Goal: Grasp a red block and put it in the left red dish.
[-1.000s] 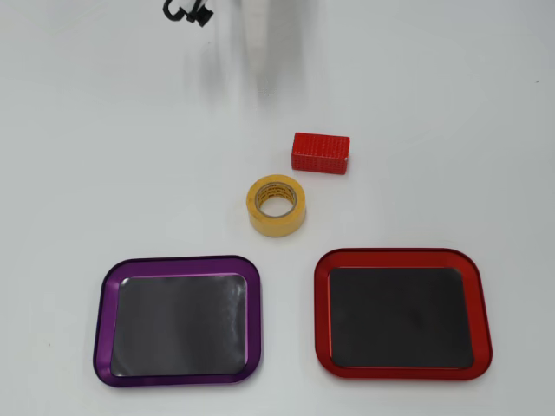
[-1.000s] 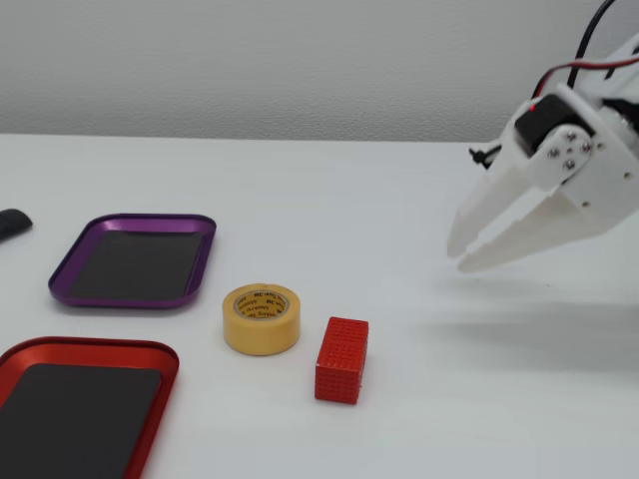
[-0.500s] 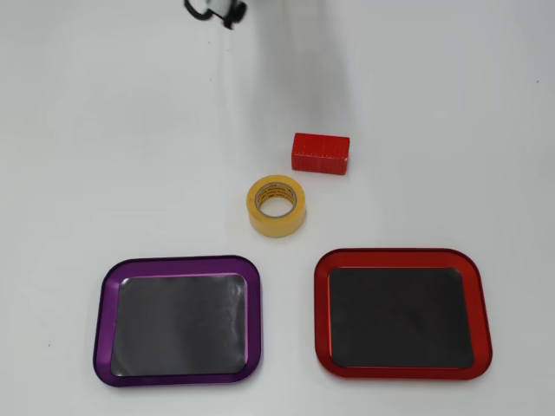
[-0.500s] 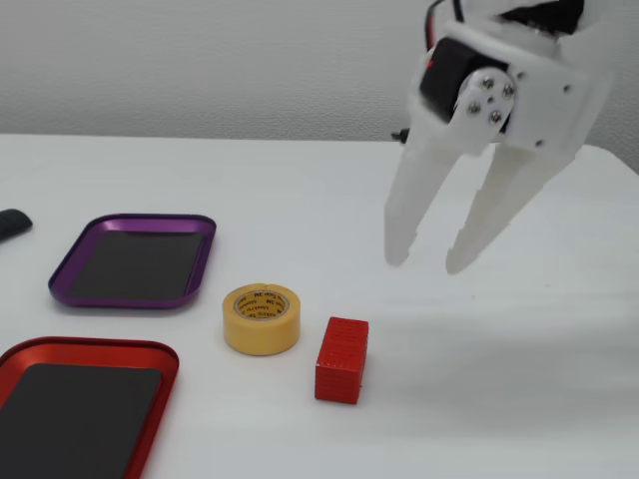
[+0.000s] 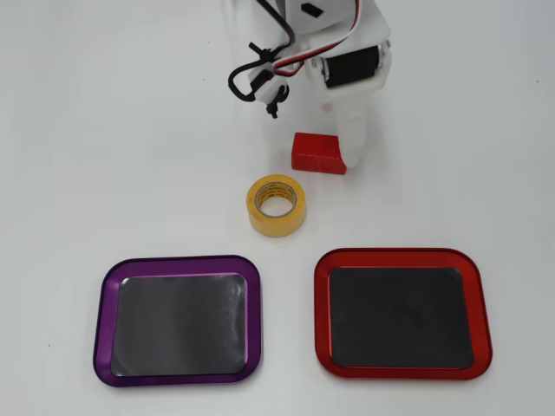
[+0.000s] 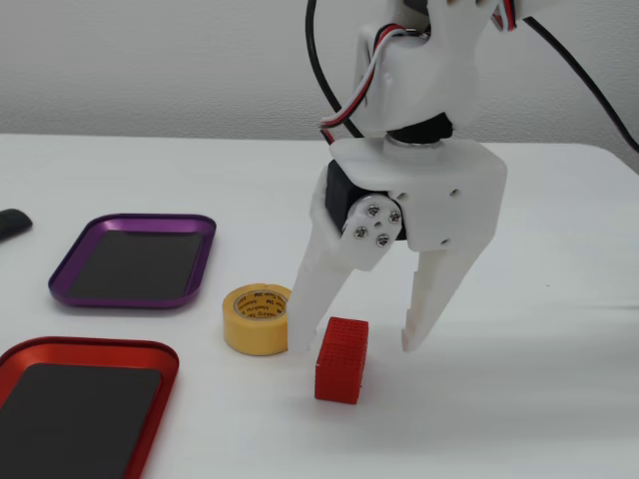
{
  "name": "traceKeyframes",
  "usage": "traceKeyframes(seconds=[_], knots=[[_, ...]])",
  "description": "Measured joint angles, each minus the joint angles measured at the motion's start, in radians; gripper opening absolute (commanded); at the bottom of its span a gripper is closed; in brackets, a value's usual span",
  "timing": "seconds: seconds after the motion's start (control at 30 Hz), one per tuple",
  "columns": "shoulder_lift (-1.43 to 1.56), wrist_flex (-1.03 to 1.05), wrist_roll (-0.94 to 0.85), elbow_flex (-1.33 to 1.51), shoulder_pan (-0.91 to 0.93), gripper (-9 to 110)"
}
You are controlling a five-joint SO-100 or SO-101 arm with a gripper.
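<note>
The red block (image 5: 318,153) (image 6: 341,359) lies on the white table, free of any grip. My white gripper (image 6: 358,346) (image 5: 349,139) is open over it. In the fixed view its two fingertips (image 6: 303,344) hang on either side of the block, close to the table. In the overhead view one finger shows at the block's right edge. The red dish (image 5: 323,364) (image 6: 150,351) is empty. It is at the lower right in the overhead view and the lower left in the fixed view.
A yellow tape roll (image 5: 277,204) (image 6: 257,317) lies flat just beside the block, toward the dishes. A purple-rimmed tray (image 5: 104,329) (image 6: 130,222) sits beside the red one. A dark object (image 6: 12,224) lies at the fixed view's left edge. Arm cables (image 5: 260,74) hang above.
</note>
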Motion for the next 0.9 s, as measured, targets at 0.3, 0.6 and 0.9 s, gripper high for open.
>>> traceKeyframes(seconds=[0.3, 0.6, 0.9], knots=[[-0.061, -0.052, 0.014, -0.025, 0.005, 26], [-0.109, -0.081, 0.014, -0.017, 0.092, 26], [-0.109, -0.087, 0.014, -0.005, 0.107, 20]])
